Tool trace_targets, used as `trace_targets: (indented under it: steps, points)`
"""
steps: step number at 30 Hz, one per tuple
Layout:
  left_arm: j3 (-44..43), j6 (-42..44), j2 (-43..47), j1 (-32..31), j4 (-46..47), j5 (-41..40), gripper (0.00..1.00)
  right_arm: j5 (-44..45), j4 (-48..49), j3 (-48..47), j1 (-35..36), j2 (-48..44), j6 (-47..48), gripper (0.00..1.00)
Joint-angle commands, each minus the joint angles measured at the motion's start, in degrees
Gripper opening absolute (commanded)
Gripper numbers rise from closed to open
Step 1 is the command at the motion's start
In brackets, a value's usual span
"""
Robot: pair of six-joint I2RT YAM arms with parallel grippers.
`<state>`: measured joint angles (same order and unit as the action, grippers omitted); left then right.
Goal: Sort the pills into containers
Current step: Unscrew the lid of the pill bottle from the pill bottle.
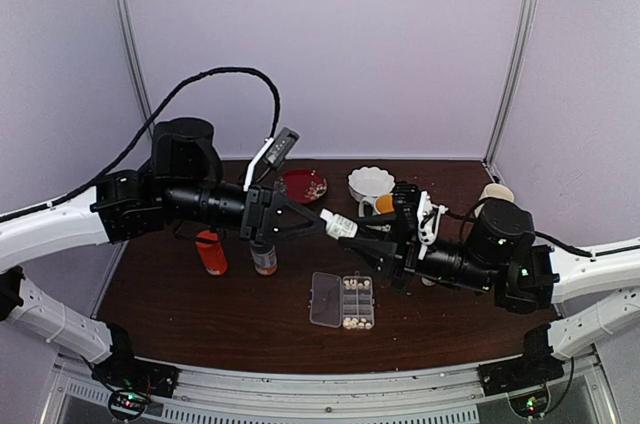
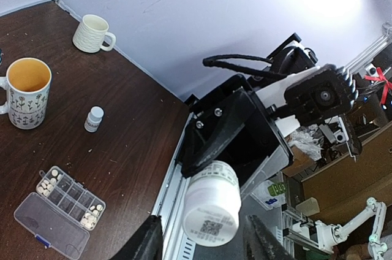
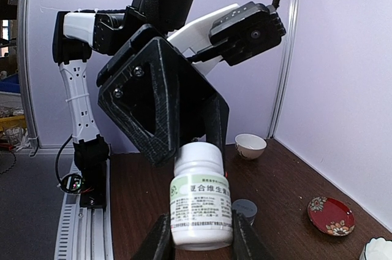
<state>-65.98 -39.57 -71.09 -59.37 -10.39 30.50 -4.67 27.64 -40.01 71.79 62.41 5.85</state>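
Closing left hand around white bottle (image 1: 338, 225) | clamping same bottle in closed right hand (image 3: 199, 229) | aloft behind pill box (image 1: 343, 301)

The white pill bottle (image 3: 201, 202) is showing smooth, faintly glossy plastic under a satin paper label. The left gripper (image 1: 320, 222) is looking like matt black plastic with a fine rough grain. The dark wood-look table (image 2: 135, 137) is giving off a dull sheen. The pill box (image 2: 59, 213) is gleaming as clear plastic, and the flowered mug (image 2: 24, 97) as glazed ceramic.
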Motion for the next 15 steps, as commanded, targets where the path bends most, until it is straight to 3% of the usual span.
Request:
trace_targets:
  steps: [1,15]
  points:
    - [0.5,0.3,1.5,-0.2,2.8,-0.8,0.46,-1.1,-0.2,-0.2,0.4,-1.0,0.4,0.2]
    - [-0.7,0.9,0.2,-0.2,0.6,-0.5,0.23,-1.5,-2.4,-1.5,0.4,0.2,2.1,0.2]
